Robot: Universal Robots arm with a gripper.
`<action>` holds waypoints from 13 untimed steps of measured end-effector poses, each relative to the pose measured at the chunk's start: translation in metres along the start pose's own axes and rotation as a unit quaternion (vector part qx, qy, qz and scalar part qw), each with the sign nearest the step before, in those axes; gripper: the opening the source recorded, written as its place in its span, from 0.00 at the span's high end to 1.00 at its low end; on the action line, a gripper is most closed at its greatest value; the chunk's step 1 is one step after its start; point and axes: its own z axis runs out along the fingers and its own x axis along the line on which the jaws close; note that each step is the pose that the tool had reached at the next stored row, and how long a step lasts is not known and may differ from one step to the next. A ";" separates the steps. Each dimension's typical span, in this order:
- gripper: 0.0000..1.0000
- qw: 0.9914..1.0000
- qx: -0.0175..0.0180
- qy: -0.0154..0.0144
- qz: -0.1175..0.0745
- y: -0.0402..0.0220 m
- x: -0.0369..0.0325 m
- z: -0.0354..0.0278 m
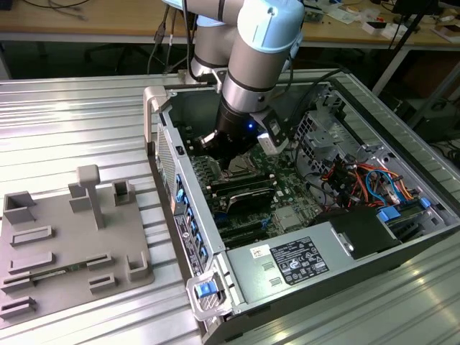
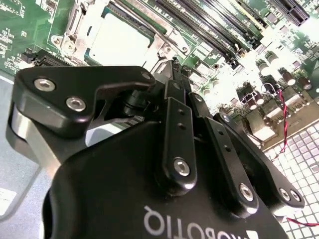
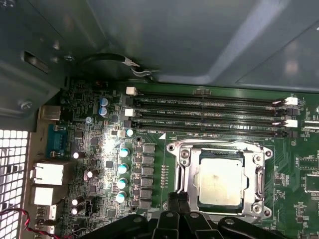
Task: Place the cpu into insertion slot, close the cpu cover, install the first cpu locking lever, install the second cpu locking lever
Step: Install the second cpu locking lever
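Ribbed metal sheeting forms the table (image 1: pixel 72 122), with wooden workbenches behind it. Toward the exterior view's left lies a grey holder plate (image 1: pixel 72 244) with upright pegs and shallow pockets. Just beside it, further right, sits an open computer case (image 1: pixel 345 237) on its side, its green board facing up. The robot arm (image 1: pixel 251 50) reaches down into the case, and its wrist blocks the socket area from this camera. At the exterior view's right, a grey power supply box (image 1: pixel 295 260) with a white label and a bundle of orange and blue cables (image 1: pixel 366 180) crowd the case.

The first wrist view looks straight at the board: four long black memory slots (image 3: pixel 209 117) run above the insertion slot (image 3: pixel 219 181), where the cpu (image 3: pixel 221 181) lies flat with the cpu cover (image 3: pixel 187 174) down around it.

In the second wrist view the tool (image 2: pixel 174 67) has its black fingers (image 2: pixel 172 87) pressed together with nothing between them, the tips just beside the socket's edge.
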 end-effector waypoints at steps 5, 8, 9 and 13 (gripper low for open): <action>0.89 1.000 0.000 0.000 0.000 0.0015 -0.0012 -0.0033; 0.89 1.000 0.001 -0.001 0.000 0.0032 -0.0023 -0.0204; 0.89 1.000 0.002 -0.001 0.000 0.0036 -0.0033 -0.0262; 0.89 1.000 0.007 0.000 0.001 0.0027 -0.0188 -0.0264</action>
